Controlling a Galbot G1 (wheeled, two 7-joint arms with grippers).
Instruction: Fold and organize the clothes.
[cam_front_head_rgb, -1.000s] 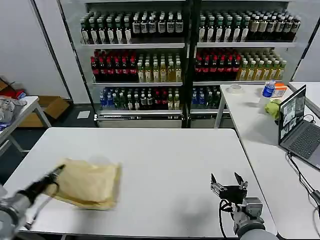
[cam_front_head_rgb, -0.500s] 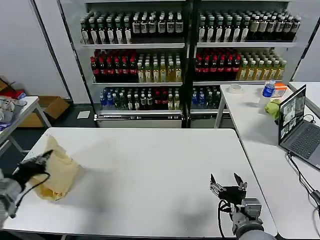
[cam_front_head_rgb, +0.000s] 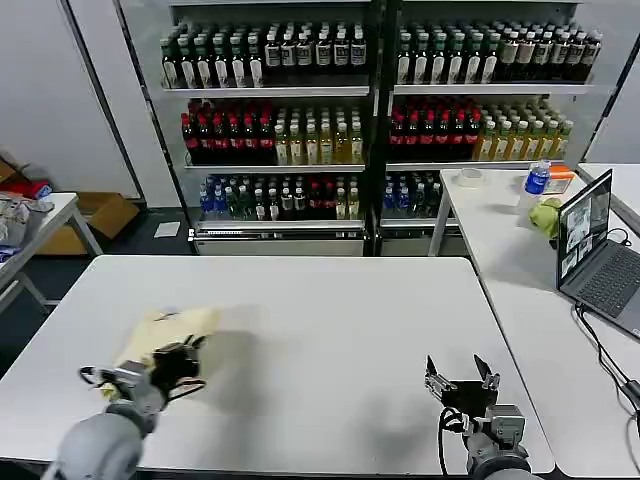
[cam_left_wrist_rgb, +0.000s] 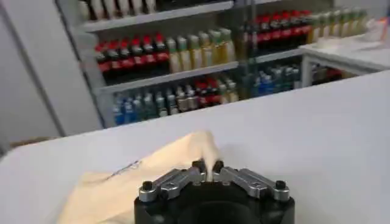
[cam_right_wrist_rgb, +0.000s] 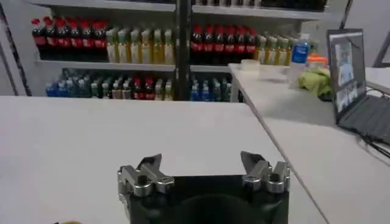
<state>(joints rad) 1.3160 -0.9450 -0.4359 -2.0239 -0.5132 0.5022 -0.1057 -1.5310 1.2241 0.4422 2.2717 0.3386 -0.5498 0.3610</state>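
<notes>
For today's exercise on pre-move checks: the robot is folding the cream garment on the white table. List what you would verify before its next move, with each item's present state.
1. Left pincer shut on the garment: ok, tips pinch a raised fold.
2. Right pincer open, away from the cloth: ok, low on the robot's right.
3. Garment within the table's edges: ok.
4. Garment lies flat: not ok, it is bunched.
5. Grip firmness: cannot tell.

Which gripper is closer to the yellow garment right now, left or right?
Left. The left gripper is right at the pale yellow garment, its fingers closed on the fabric's edge. The right gripper sits open far across the white table, near the front edge.
</notes>
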